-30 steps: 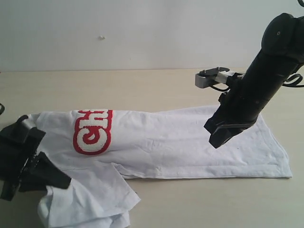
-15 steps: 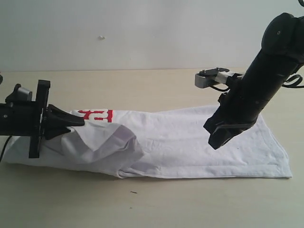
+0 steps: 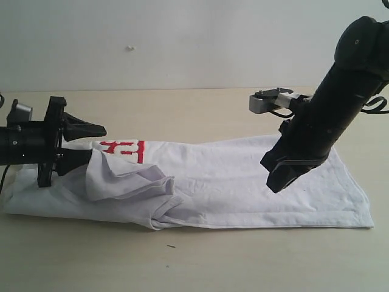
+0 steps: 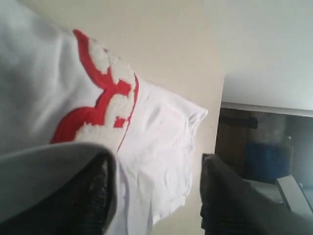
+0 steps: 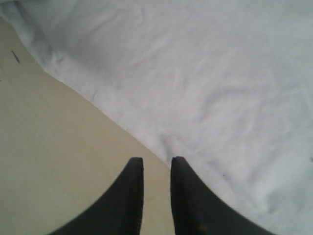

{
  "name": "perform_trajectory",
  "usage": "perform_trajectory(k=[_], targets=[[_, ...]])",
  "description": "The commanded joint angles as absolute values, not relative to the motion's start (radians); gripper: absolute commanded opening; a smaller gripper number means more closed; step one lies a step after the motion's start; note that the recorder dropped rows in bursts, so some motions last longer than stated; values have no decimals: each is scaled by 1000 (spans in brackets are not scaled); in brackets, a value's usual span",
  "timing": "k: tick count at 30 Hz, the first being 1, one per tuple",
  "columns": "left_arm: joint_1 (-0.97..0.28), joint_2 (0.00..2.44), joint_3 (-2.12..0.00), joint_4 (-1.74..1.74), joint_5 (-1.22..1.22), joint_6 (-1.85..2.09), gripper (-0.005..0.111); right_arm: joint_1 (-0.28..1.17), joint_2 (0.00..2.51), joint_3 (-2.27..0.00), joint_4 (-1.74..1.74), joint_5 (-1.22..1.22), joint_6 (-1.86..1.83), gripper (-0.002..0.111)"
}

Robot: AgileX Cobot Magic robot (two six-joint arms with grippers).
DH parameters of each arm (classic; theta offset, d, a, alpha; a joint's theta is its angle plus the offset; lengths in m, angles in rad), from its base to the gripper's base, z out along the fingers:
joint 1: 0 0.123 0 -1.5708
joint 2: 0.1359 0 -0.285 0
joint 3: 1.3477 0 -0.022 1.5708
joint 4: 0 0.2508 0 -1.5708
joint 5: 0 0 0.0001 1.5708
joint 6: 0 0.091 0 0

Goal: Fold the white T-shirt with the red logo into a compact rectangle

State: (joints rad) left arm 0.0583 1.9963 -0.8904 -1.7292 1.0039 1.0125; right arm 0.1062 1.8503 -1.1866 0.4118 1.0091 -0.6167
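Spread along the pale surface in a long, flat band: the white T-shirt, chest end toward the left of the exterior view. Folded over on itself at that end, with a rumpled flap doubled across the chest and hiding most of the red logo (only a strip of red with bits of white lettering showing beyond the flap's far edge).

At the same end, the left end effector, lying roughly level and pointing to the right. Jaws well apart: one finger in clear air above the cloth, the other down at the fold with fabric draped over it, as in the left wrist view. No pinch on anything. In that view too, the logo close up, fuzzy white letters on red, just past the draped finger.

Over the right half of the shirt, the right end effector, angled downward. Fingers close together with only a thin gap between, and nothing in that gap. Below the tips in the right wrist view, the shirt's edge running diagonally, bare surface on one side and wrinkled white cotton on the other. The tips do not touch the cloth.

On the bare surface in front of the fold, a tiny dark speck.
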Motion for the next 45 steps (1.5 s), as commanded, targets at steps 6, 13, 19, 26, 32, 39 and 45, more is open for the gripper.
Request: perform_trajectory(k=[6,13,19,26,32,39,45], targets=[[89,1998,-899,-1744,1092,1218,40,105,1838,-1193,418,1043,-634,22],[123,1976,-899,-1744,1139,1260,64,105,1838,-1193,418,1055,-634,22],[141,1955,-899,-1576,1127,1249,0,105,1838,-1193,439,1073,-643,22],[139,1948,-892,-1422,870,1053,3,105,1838,-1193,441,1079,-646,22],[123,1948,-864,-1403,784,1078,3,105,1838,-1193,450,1050,-646,22],[32,1950,-864,-1394,781,1097,3,105,1838,-1193,471,1014,-646,22],[-64,1950,-864,-1436,771,1095,3,105,1838,-1193,471,999,-646,22]])
